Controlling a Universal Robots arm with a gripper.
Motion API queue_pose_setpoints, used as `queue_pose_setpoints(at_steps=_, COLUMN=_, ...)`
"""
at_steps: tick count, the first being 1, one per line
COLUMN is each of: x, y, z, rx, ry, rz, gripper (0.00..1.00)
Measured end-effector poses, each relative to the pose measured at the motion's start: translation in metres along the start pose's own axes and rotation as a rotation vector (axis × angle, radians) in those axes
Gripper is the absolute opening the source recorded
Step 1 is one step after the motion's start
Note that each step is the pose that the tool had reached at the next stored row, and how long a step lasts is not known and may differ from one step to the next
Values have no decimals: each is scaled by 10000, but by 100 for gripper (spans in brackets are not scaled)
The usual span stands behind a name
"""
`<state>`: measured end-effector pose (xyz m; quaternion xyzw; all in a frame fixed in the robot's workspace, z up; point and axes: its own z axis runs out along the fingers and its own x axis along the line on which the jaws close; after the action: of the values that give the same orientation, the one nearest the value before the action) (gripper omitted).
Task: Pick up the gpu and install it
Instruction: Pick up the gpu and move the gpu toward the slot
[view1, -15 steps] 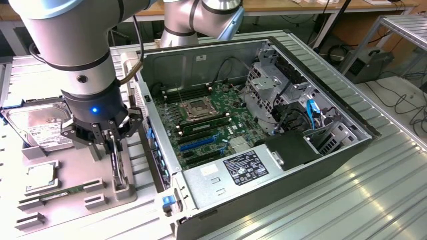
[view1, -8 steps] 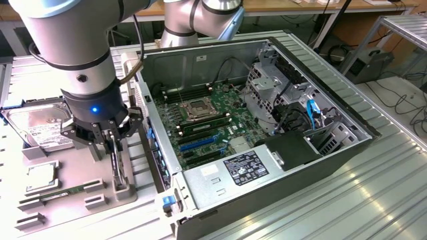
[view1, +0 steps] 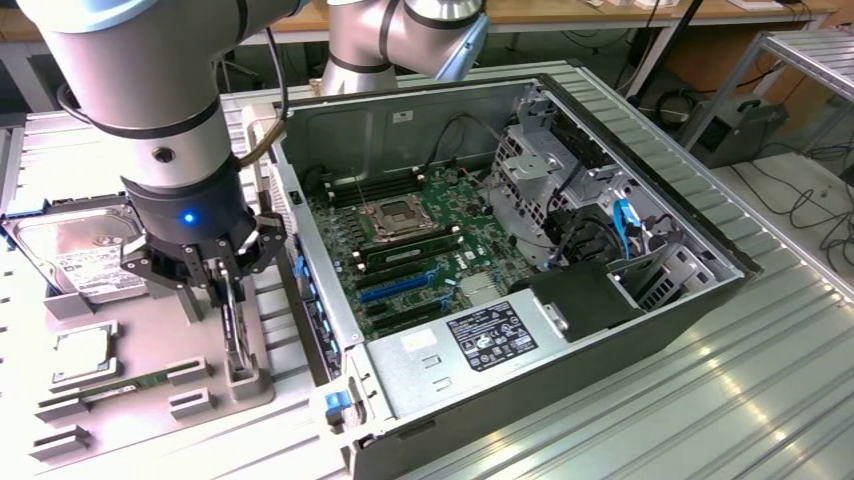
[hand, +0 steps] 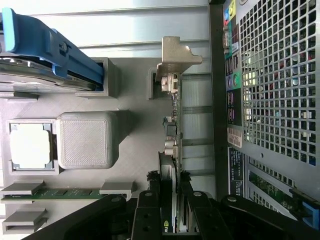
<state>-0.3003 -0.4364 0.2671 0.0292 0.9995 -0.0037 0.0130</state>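
The fingers (hand: 151, 212) look clamped on the gpu (hand: 172, 150), standing in its gray holder (hand: 135, 155). Pulled crooked, it could jam or slip.

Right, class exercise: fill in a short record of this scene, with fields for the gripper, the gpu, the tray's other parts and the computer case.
gripper: lowered over the tray, jaws closed on the gpu's two faces
gpu: standing on edge in its holder on the tray, silver bracket at the far end, not yet installed
other parts on tray: hard drive, processor, memory stick
computer case: side open, motherboard visible, beside the tray on the exterior view's right
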Motion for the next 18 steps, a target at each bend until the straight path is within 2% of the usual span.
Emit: queue_pose_setpoints(at_steps=18, x=-1, y=0, z=-39, rx=0, ry=0, rz=0, gripper=26)
